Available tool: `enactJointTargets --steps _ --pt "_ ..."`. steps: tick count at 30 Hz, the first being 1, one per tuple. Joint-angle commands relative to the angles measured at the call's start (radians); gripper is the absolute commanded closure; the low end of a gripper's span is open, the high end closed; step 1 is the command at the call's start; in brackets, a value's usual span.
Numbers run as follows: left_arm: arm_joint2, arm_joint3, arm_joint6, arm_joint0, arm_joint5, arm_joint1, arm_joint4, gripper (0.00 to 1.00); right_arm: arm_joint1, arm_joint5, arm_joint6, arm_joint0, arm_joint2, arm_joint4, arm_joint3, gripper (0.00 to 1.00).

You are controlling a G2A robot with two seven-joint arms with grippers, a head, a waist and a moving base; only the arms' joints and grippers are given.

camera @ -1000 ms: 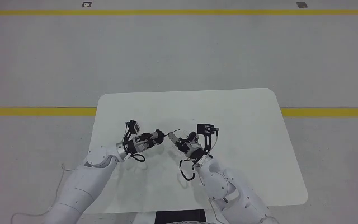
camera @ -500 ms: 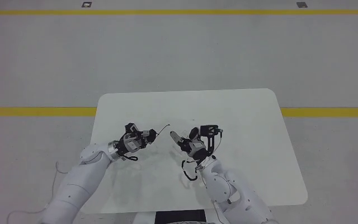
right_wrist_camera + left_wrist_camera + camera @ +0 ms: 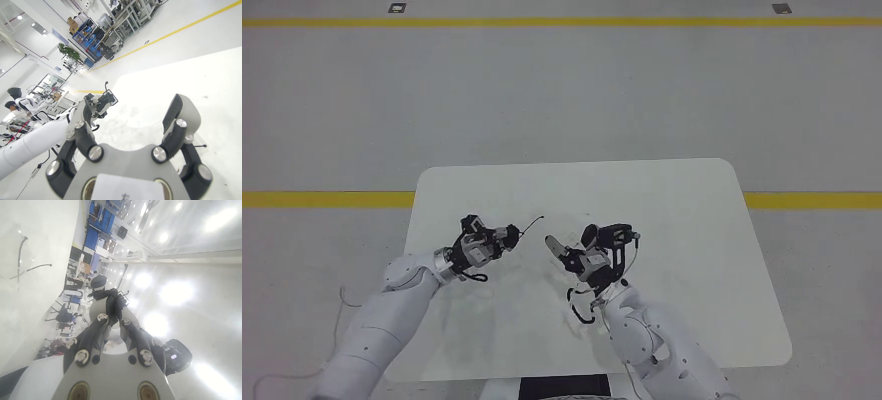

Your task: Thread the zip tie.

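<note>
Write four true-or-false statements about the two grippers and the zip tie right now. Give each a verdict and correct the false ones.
1. The left gripper has its fingers shut on the zip tie. True.
2. The right gripper grips the zip tie's free end. False: its fingers are spread open and hold nothing.
3. The zip tie lies flat on the table. False: it is held off the surface, with its free end sticking out past the left gripper.
4. Both grippers are over the white table, facing each other with a gap between them. True.
</note>
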Motion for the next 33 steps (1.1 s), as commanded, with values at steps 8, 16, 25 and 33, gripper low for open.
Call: enactJointTargets --steps 8,16,25,33 --pt "0.02 0.019 -0.09 -0.014 0.213 -0.007 -0.154 1.0 0.001 -0.004 -0.098 0.007 -0.038 -0.264 0.043 0.0" --pt "0.043 0.019 -0.085 -0.035 0.221 -0.01 -0.144 1.0 0.001 0.011 -0.22 0.023 -0.075 -0.535 0.081 0.0" --pt "0.046 0.014 -0.078 -0.035 0.195 -0.01 -0.125 1.0 0.001 0.014 -0.232 0.021 -0.081 -0.55 0.081 0.0" --pt "0.055 -0.011 -0.05 -0.025 0.296 -0.016 -0.216 1.0 0.0 0.025 -0.243 0.028 -0.084 -0.618 0.09 0.0"
